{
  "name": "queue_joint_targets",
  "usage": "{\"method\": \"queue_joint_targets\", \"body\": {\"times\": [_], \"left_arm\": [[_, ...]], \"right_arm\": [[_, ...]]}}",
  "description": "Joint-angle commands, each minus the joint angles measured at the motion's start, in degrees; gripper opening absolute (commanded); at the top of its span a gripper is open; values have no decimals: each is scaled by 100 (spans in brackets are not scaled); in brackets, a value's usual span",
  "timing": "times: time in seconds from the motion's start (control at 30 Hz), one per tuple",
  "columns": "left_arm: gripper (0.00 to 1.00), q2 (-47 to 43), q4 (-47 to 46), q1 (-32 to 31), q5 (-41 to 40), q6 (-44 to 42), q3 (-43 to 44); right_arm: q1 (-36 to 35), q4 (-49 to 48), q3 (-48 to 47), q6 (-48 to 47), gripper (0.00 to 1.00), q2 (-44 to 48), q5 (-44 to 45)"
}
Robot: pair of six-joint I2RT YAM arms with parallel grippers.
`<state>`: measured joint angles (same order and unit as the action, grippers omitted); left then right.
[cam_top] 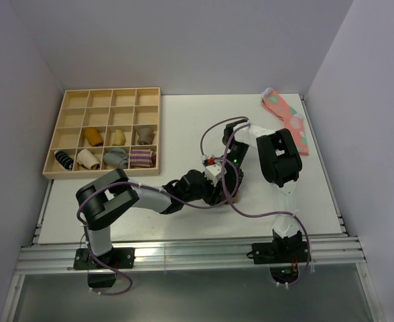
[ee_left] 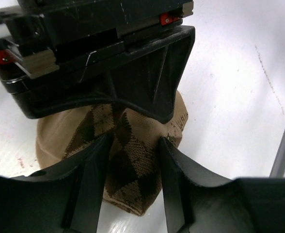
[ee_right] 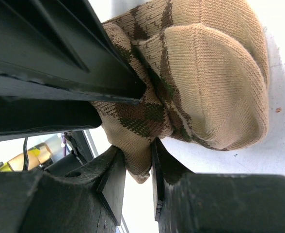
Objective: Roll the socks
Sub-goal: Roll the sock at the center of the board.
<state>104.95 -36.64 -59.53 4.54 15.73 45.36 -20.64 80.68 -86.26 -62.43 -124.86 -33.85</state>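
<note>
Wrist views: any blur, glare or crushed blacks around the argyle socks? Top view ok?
Left wrist: socks knit sharp, left gripper nearly black and soft-edged, table washed out at upper right. Right wrist: knit crisp, right gripper underexposed. Top external: even light, bright glare strip at the table's near edge, socks mostly hidden by the arms.

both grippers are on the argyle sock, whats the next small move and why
Likely have the right gripper pull its pinched fold over the socks while the left gripper holds: the right is closed on fabric, the left is still closing, and the bundle looks rolled but unsecured.
</note>
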Motion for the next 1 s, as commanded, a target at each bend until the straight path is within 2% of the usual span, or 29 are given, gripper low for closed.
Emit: {"method": "queue_joint_targets", "body": {"times": [0.0, 0.2, 0.43, 0.53, 0.77, 0.97], "left_arm": [[49, 254, -149, 29, 416, 316, 43], [36, 421, -703, 143, 601, 808, -378], [8, 606, -950, 187, 522, 1187, -642], [1, 720, -1099, 205, 461, 1389, -757], [0, 975, -1644, 310, 514, 1898, -1073], [1, 1195, -1829, 433, 654, 2188, -1188]], "right_arm": [[-63, -255, -49, -50, 30, -171, 317], [-63, -360, -31, 29, 33, -100, 221], [-54, -685, 91, 232, 43, 181, 27], [-45, -914, 153, 372, 45, 383, -96], [148, -1818, 382, 847, 55, 1121, -333], [657, -1820, 320, 514, 57, 1542, -869]]}}
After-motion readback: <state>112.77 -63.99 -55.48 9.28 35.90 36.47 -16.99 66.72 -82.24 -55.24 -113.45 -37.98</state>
